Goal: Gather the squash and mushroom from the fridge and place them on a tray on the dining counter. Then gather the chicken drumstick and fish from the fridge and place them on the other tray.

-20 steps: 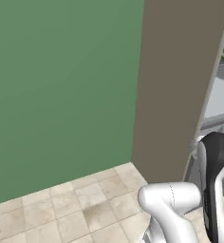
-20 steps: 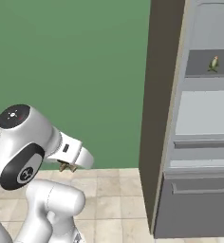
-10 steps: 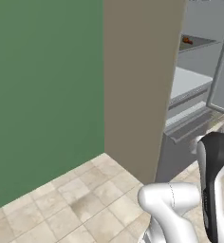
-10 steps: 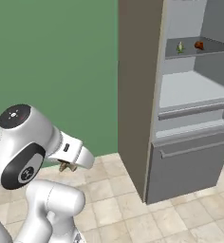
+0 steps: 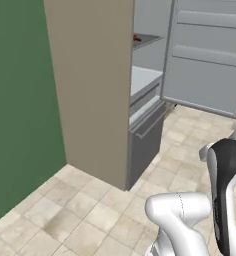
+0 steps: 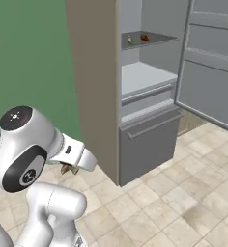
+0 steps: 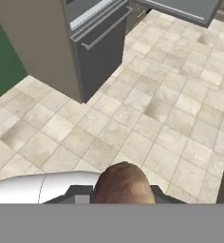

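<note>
The fridge stands open ahead, its taupe side panel toward me. On its upper shelf lie a small greenish item, possibly the fish, and a red item. My gripper hangs low beside the arm's white shoulder, well short of the fridge. It is shut on a brown rounded piece of food, by its look the mushroom. In the hand view that piece sits at the bottom and hides the fingertips. The trays and dining counter are out of view.
The fridge door is swung wide open to the right, over the floor. A grey bottom drawer with a bar handle is shut. A green wall runs along the left. Beige floor tiles spread in front.
The whole picture has shifted as the base moved: more of the fridge interior and its open door now show. The gripper keeps the brown piece, in the same place against the arm.
</note>
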